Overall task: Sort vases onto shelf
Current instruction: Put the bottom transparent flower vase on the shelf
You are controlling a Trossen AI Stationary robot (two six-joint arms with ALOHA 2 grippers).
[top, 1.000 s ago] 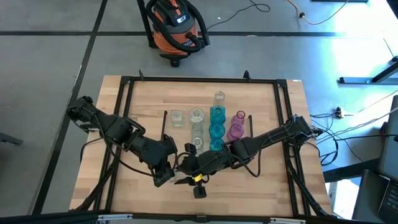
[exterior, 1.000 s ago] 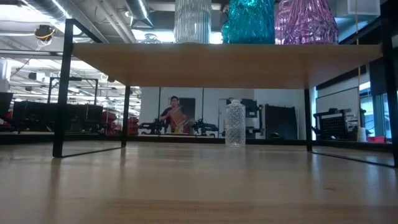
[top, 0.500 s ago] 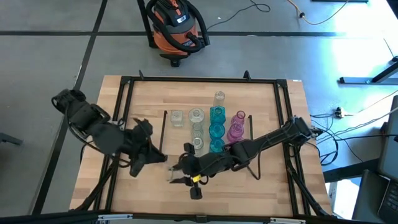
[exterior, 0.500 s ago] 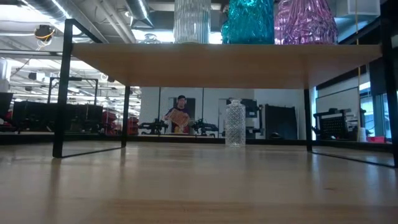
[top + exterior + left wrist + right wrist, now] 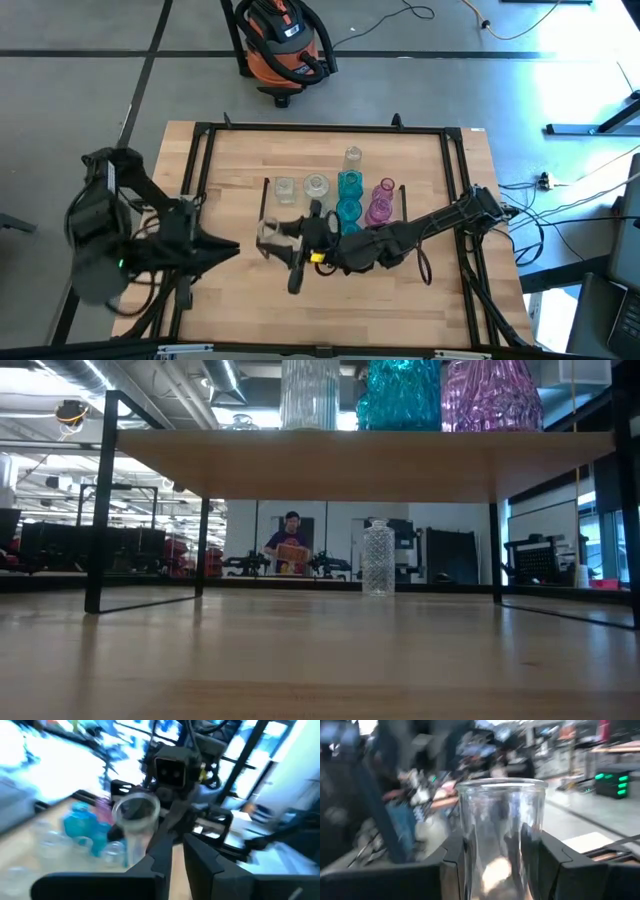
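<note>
One clear vase between right end effector fingers.

A grey concrete floor surrounds the wooden bench, crossed by dark seams. An orange-and-black shop vacuum stands on the floor just beyond the bench's far edge, and loose cables trail over the floor on the right side. Seen level across the bench, the room behind is a wide, brightly lit hall with exposed ceiling ducts, dark equipment racks and a person far off carrying something orange. Pale daylight comes from tall windows at the right.
</note>
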